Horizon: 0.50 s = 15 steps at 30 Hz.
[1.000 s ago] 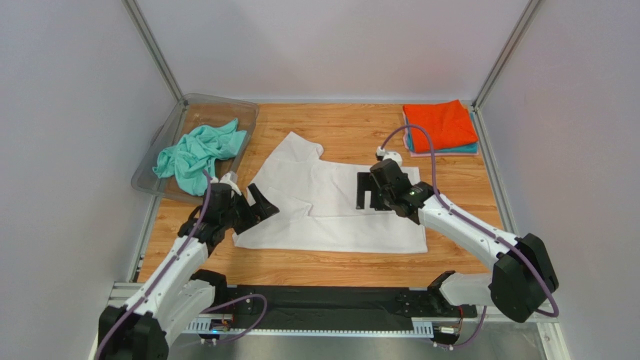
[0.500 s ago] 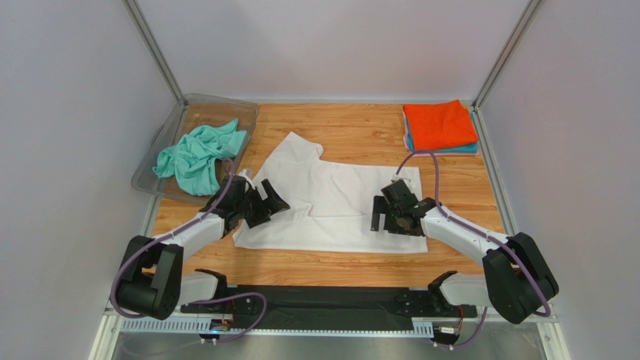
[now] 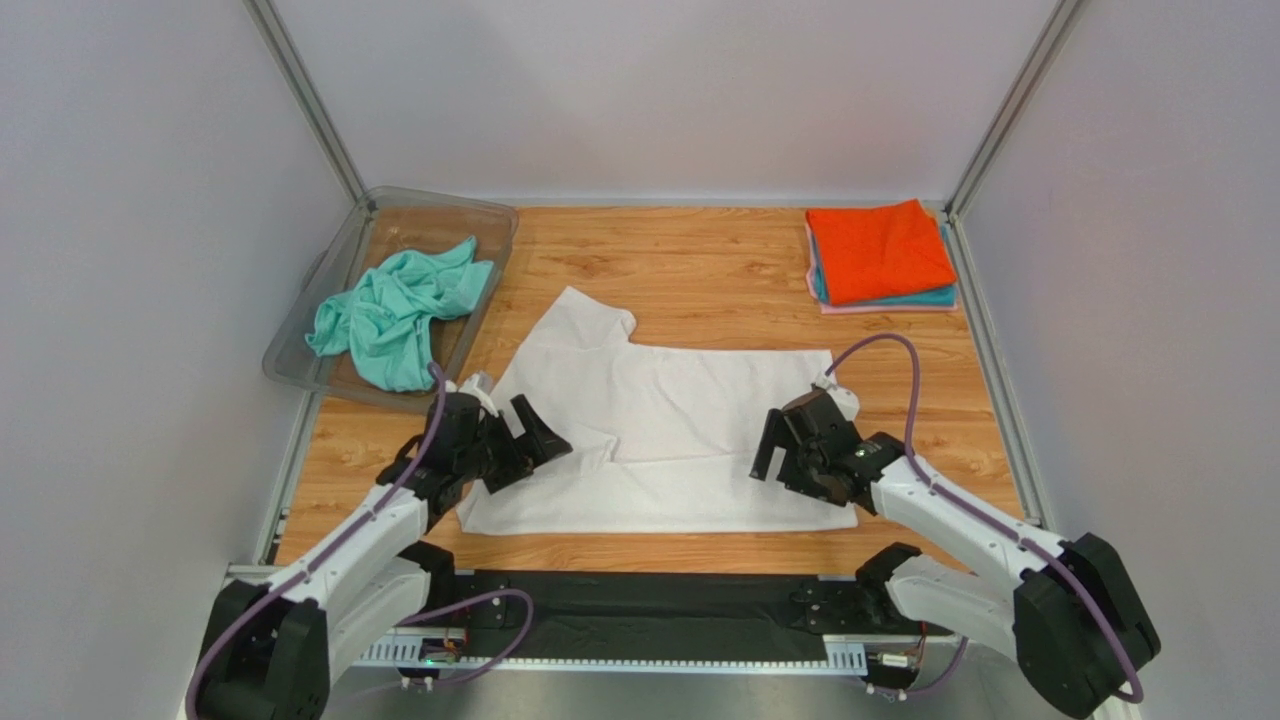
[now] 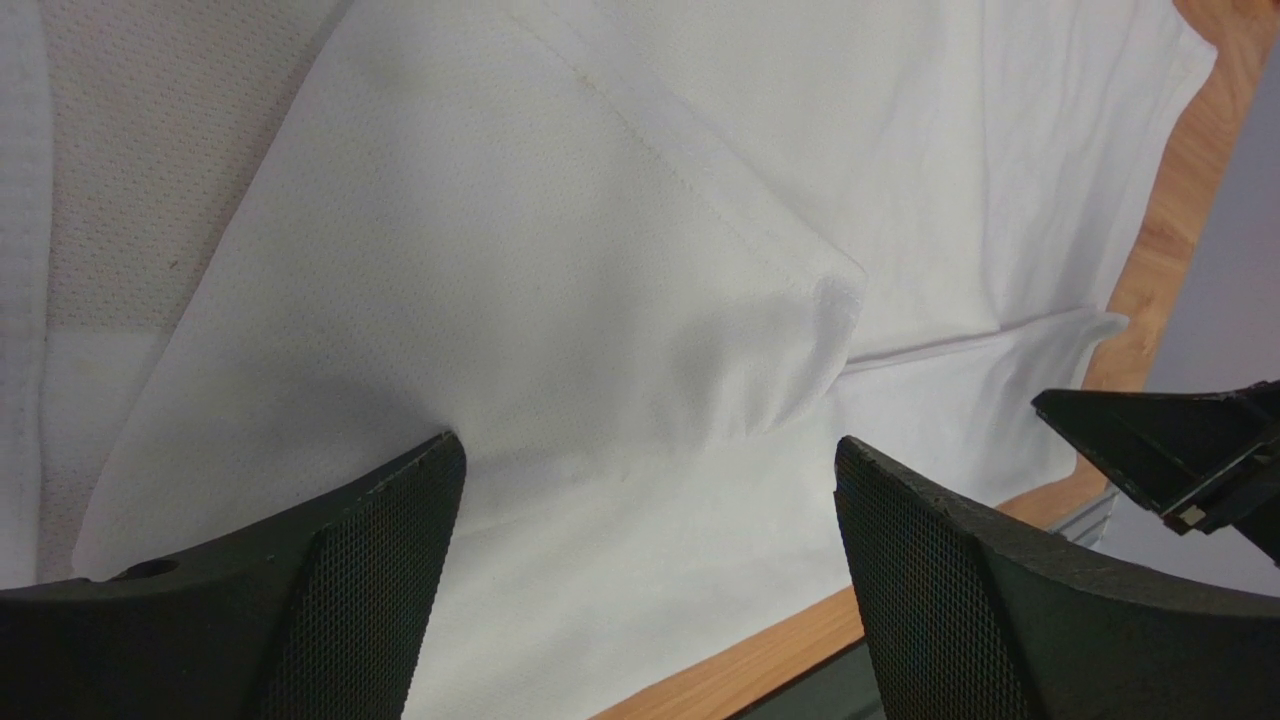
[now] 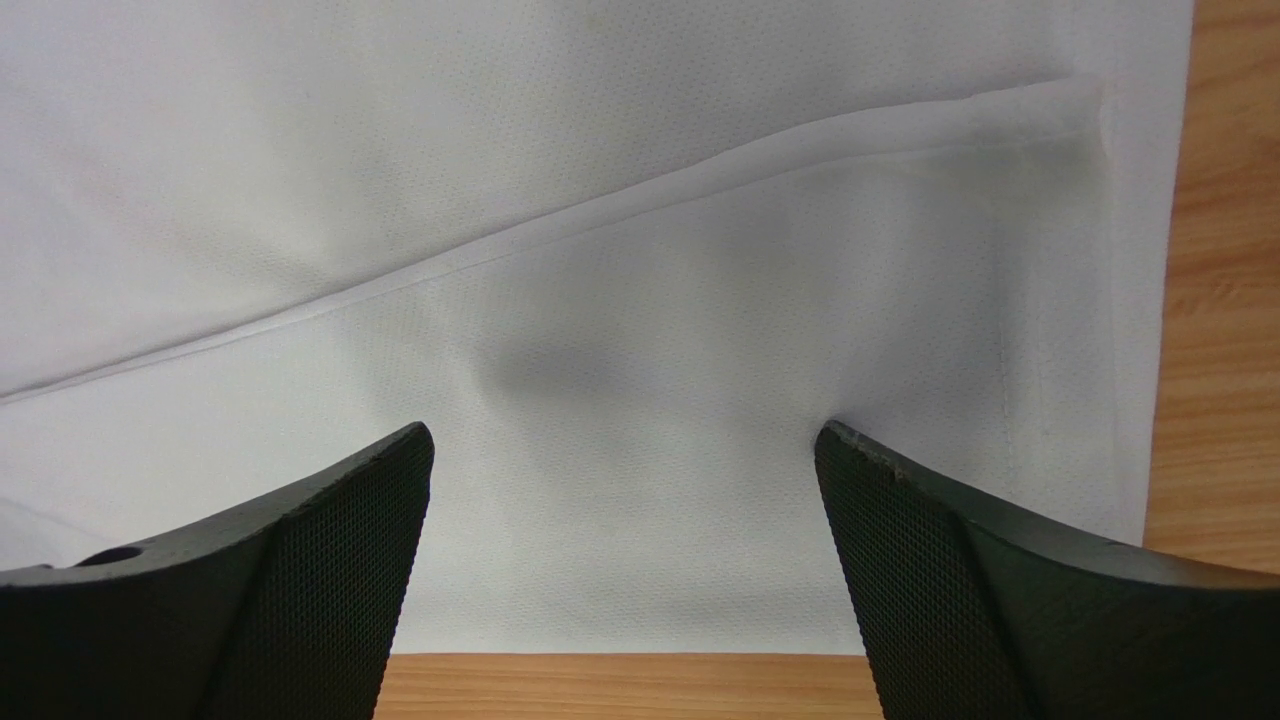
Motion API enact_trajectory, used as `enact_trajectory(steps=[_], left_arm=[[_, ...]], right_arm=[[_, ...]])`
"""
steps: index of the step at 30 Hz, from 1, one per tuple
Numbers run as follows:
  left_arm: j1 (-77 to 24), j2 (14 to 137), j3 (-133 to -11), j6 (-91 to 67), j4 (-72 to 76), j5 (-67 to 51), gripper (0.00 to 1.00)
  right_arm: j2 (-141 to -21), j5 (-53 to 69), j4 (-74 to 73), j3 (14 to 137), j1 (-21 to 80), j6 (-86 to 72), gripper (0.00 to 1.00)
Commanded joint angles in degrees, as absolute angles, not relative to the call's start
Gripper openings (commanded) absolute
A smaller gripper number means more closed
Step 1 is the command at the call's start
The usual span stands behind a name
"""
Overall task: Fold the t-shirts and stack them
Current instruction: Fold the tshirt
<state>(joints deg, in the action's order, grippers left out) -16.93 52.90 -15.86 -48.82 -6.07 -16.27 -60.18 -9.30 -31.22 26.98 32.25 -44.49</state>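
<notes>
The large white t-shirt (image 3: 669,435) was seen lying partly folded on the wooden table (image 3: 721,255), in the middle and close to the near edge, with one sleeve (image 3: 589,318) stretched towards the far left. The left gripper (image 3: 519,435) was held low over the shirt's left side, its jaws spread wide and nothing gripped between them. In the left wrist view its mesh-faced fingers (image 4: 361,585) were placed either side of a folded-over flap of cloth (image 4: 571,315); whether they touched the fabric could not be told. The right gripper (image 3: 781,447) was likewise set wide and empty over the shirt's near right corner, its fingers (image 5: 977,600) framing a hem seam (image 5: 601,213), with bare wood visible just beyond the shirt's edge. The mint-green t-shirt (image 3: 394,311) was found crumpled in the clear plastic tray (image 3: 439,209) at the far left. At the far right corner a folded orange t-shirt (image 3: 879,249) was stacked on a teal t-shirt (image 3: 909,300), well apart from both grippers
</notes>
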Motion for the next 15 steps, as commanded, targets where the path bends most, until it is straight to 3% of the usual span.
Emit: enact_trajectory(steps=[1, 7, 15], left_arm=[[-17.40, 45.21, -13.62, -50.62, -20.54, -12.66, 1.00], [-17.67, 37.10, -13.45, -50.10, -24.52, -14.06, 1.00], [-17.67, 39.99, -18.97, -48.69, -24.61, -16.53, 1.00]], right_arm=[[-57.24, -6.86, -42.09, 24.17, 34.18, -51.67, 1.00], [-53.27, -5.71, -46.31, 24.08, 35.68, -53.88, 1.00], [-51.77, -7.03, -46.93, 33.10, 35.68, -46.33, 1.00]])
